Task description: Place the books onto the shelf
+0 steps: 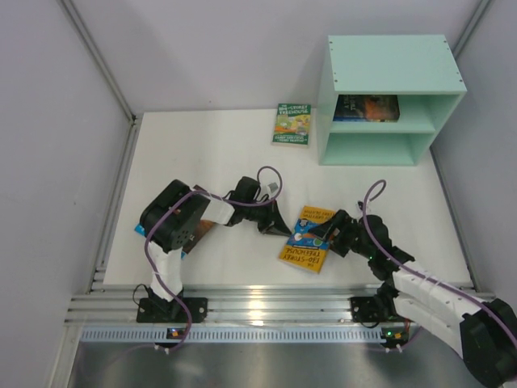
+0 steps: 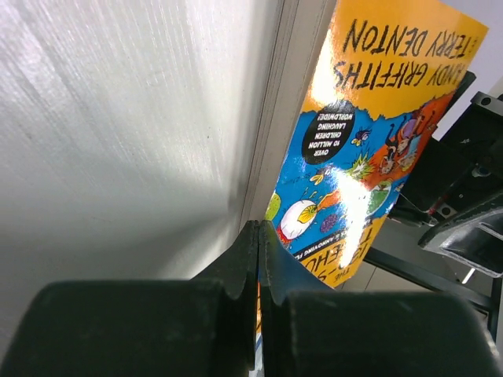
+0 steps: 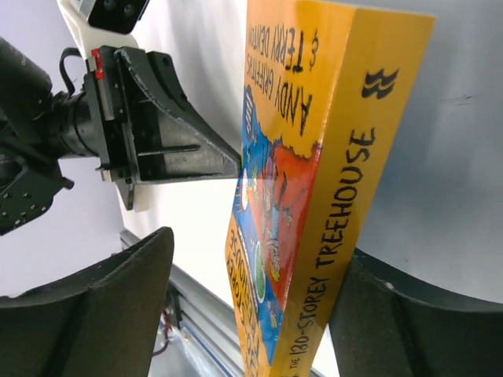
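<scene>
Books at the far left first: what do we have there?

We see a light blue book (image 1: 140, 231) poking out from under the left arm (image 1: 166, 242) on the table (image 1: 210, 162). A brown book (image 1: 207, 229) lies just beside it, also partly under that arm.

And the claw on that side?

We find the left gripper (image 1: 283, 229) reaching to the right, low over the table. Its fingers (image 2: 232, 271) are pressed together, with nothing between them that we can make out. Its tip meets the left edge of the orange-yellow book (image 1: 309, 242).

How does that book lie?

It sits near the front of the table, between the two grippers and well apart from the shelf (image 1: 392, 77). From the right wrist we look along its spine. The cover seems tilted up off the table, though we cannot tell how steeply.

What about the other claw?

We see the right gripper (image 1: 318, 234) with its jaws spread, one finger on each side of that book. The finger (image 3: 102, 314) on the cover side stands clear of the cover. The other sits close by the back, and we cannot tell whether it touches.

And further back?

A green book (image 1: 292, 124) lies flat near the far edge, just left of the shelf. The shelf stands at the far right. In its upper compartment we see shelved books (image 1: 366, 107) lying flat, dark and orange.
</scene>
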Motion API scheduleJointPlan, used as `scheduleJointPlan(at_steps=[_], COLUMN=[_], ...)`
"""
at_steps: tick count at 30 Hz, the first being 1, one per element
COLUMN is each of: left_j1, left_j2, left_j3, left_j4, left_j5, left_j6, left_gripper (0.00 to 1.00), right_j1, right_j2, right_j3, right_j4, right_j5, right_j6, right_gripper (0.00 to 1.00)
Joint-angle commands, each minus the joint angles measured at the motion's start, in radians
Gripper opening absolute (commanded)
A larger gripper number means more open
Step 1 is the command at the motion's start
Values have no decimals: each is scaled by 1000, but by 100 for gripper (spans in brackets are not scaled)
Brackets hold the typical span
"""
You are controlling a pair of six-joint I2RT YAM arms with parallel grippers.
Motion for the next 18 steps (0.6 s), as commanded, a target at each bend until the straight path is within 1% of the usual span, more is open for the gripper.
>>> scheduleJointPlan(at_steps=[1,2,3,4,7,8,10,11,13,14,15,16,17,18], left_j1=[-26,-26,-26,-28,-26,-28,-23,-15,-2,8,24,32,38,46], left_j2=[62,59,59,54,33,26,0,-15,-74,-102,-130,-195,-228,-262], left_j3=[-45,-44,-42,-41,-39,-38,-19,0,16,22,36,46,59,91], left_j4=[-120,-120,-120,-121,-126,-130,-173,-217,-259,-276,-296,-326,-381,-418], left_j5=[-227,-221,-216,-213,-214,-216,-221,-228,-245,-248,-250,-263,-271,-285], left_j6=[71,73,76,76,76,76,87,100,108,111,114,119,123,143], left_gripper=[0,0,0,0,0,0,0,6,15,28,35,41,47,57], right_j1=[28,30,30,30,28,30,30,27,28,28,21,17,8,-9], right_j2=[13,20,24,27,21,4,-22,-57,-99,-136,-156,-189,-205,-220], right_j3=[-15,-20,-23,-27,-33,-35,-35,-32,-18,-15,-9,2,8,16], right_j4=[144,153,163,173,178,177,151,135,77,60,43,8,-7,-23], right_j5=[-61,-60,-58,-60,-64,-60,-50,-32,-1,35,54,83,95,106], right_j6=[24,24,22,24,30,33,38,39,39,39,44,45,45,49], right_gripper=[71,64,60,52,35,23,11,0,0,0,0,0,0,0])
